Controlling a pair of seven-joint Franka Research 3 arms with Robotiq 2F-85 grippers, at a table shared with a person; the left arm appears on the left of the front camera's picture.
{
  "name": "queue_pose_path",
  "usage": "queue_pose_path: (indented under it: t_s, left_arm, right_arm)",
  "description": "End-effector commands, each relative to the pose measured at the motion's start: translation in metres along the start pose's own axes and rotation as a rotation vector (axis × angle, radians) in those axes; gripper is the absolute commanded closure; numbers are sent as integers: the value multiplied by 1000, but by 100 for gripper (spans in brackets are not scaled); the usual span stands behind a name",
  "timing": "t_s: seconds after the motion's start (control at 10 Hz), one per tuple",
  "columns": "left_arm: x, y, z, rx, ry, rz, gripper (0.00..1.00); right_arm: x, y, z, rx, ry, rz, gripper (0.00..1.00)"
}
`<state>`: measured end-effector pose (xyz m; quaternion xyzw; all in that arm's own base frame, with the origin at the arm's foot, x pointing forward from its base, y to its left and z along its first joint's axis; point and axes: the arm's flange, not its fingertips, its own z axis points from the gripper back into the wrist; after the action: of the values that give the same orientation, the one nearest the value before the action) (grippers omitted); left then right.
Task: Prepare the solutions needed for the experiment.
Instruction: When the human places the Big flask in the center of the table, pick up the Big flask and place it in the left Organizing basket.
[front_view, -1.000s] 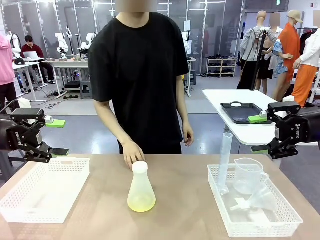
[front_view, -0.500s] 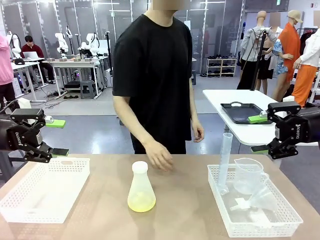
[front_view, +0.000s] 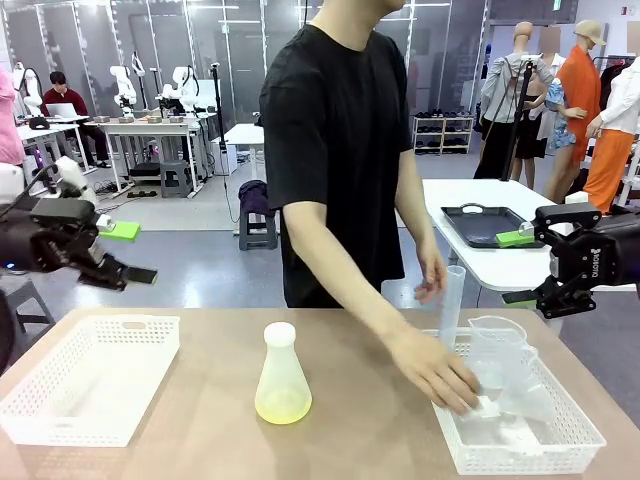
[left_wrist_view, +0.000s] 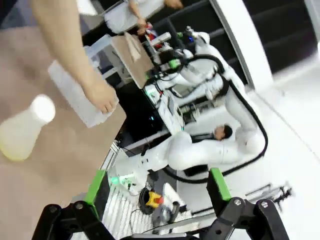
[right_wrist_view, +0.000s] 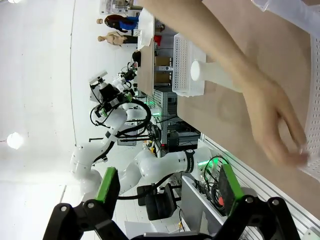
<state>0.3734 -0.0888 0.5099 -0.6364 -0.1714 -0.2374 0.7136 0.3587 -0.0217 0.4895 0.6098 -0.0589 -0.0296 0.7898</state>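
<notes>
A frosted conical flask (front_view: 283, 375) stands upright at the table's middle, with a little pale yellow solution (front_view: 283, 406) in its base. The same flask (left_wrist_view: 22, 132) lies far off in the left wrist view, and the flask (right_wrist_view: 215, 75) shows in the right wrist view too. My left gripper (front_view: 128, 252) hangs open above the table's far left, well away from the flask. My right gripper (front_view: 518, 268) is open at the far right, above and behind the right basket. Both hold nothing. The person's hand (front_view: 440, 375) reaches into the right basket.
A white basket (front_view: 90, 390) sits on the left of the table. The right basket (front_view: 580, 440) holds a tall graduated cylinder (front_view: 452, 300), a clear beaker (front_view: 500, 345) and other clear pieces. The person stands at the far edge.
The person has stepped to the right and moved a hand from near the flask into the right basket. My left gripper has risen and turned. The right arm has not moved.
</notes>
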Motion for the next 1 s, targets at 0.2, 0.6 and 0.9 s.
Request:
queue_pose_path:
  t_s: [0.2,0.6,0.9]
  left_arm:
    - [41,27,-28,-34,58,-329,0]
    - [36,20,-24,-31,80,-306,0]
    - [36,20,-24,-31,80,-306,0]
  right_arm:
    - [0,0,0,9,0,2,0]
    - [0,0,0,9,0,2,0]
    - [0,0,0,9,0,2,0]
